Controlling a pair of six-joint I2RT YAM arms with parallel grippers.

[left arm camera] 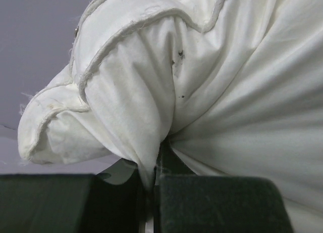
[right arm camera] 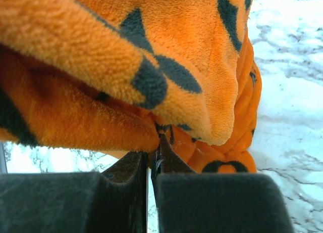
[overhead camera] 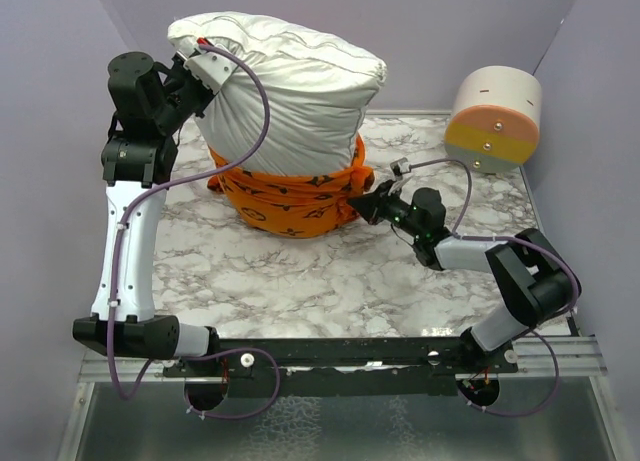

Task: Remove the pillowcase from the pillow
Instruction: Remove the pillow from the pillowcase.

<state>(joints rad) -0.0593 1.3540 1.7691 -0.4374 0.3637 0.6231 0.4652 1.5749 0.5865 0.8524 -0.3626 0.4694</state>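
The big white pillow [overhead camera: 290, 86] stands on end at the back of the table, most of it bare. The orange pillowcase [overhead camera: 290, 201] with dark marks is bunched round its lower end on the marble. My left gripper [overhead camera: 212, 69] is shut on the pillow's upper left corner; the left wrist view shows white fabric [left arm camera: 146, 117] pinched between the jaws. My right gripper [overhead camera: 366, 203] is shut on the pillowcase's right edge; the right wrist view shows orange fleece [right arm camera: 126, 66] pinched between the jaws.
A white, orange and yellow cylinder [overhead camera: 493, 116] lies at the back right. Lilac walls close in the back and sides. The marble tabletop [overhead camera: 300, 281] runs to the front rail [overhead camera: 340, 353], where the arm bases sit.
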